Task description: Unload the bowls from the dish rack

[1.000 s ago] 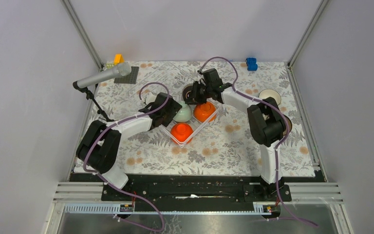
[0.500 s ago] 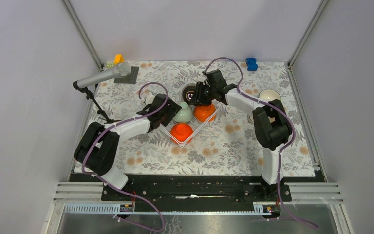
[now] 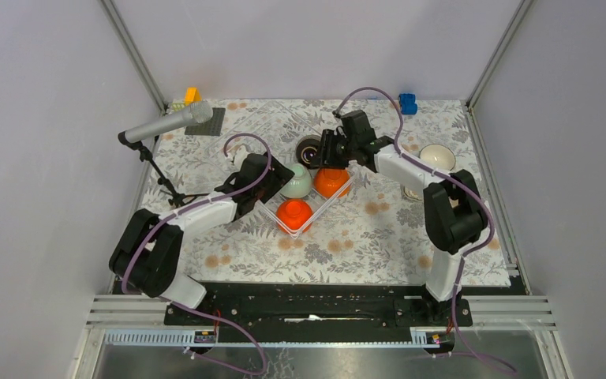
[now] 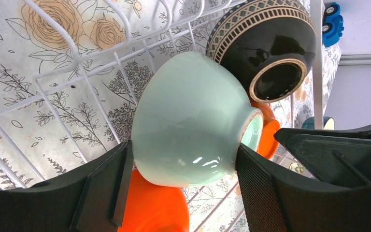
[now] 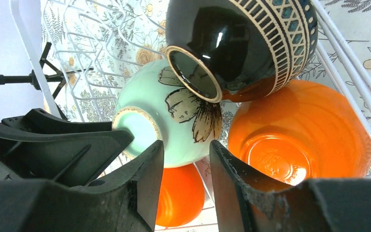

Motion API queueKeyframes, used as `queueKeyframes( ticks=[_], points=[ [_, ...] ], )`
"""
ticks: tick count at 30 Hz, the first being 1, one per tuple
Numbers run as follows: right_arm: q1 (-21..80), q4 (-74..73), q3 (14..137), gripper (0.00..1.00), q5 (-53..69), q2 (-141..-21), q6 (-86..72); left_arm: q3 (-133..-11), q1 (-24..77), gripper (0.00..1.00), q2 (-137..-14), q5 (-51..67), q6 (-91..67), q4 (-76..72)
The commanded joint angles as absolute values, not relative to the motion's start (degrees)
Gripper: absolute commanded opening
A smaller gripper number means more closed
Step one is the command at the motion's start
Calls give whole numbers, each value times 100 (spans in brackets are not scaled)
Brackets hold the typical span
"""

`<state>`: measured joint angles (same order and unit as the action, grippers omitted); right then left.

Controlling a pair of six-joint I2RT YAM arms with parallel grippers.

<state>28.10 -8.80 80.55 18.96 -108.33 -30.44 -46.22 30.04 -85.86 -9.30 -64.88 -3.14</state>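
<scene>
In the rack (image 4: pixel 77 58), the left gripper (image 4: pixel 183 162) pinched the tilted mint bowl (image 4: pixel 188 121); the right gripper (image 5: pixel 187 154) hovered close, fingers slightly parted, empty. Lifting could topple the dark bowl (image 4: pixel 265 43), seemingly leaning on it.

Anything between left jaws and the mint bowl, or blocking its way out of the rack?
Nothing between: the left gripper has its jaws on the mint bowl. The dark bowl leans over it, with the right gripper close by.
</scene>
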Motion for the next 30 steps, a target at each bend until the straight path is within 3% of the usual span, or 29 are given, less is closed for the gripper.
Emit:
queueKeyframes(
  ticks=[1,10,30],
  points=[
    [2781,-868,7958,47,1856,-10347,-2762,-4804,3032,59,-8124,-784,-6251,-957],
    [2785,-272,7373,60,2183,-9787,-2618,-4886,3032,60,-7796,-1002,-5026,-775],
    [2780,-229,7015,62,2190,-9440,-2492,-6065,3429,53,-7774,-3115,-2855,1164]
  ],
)
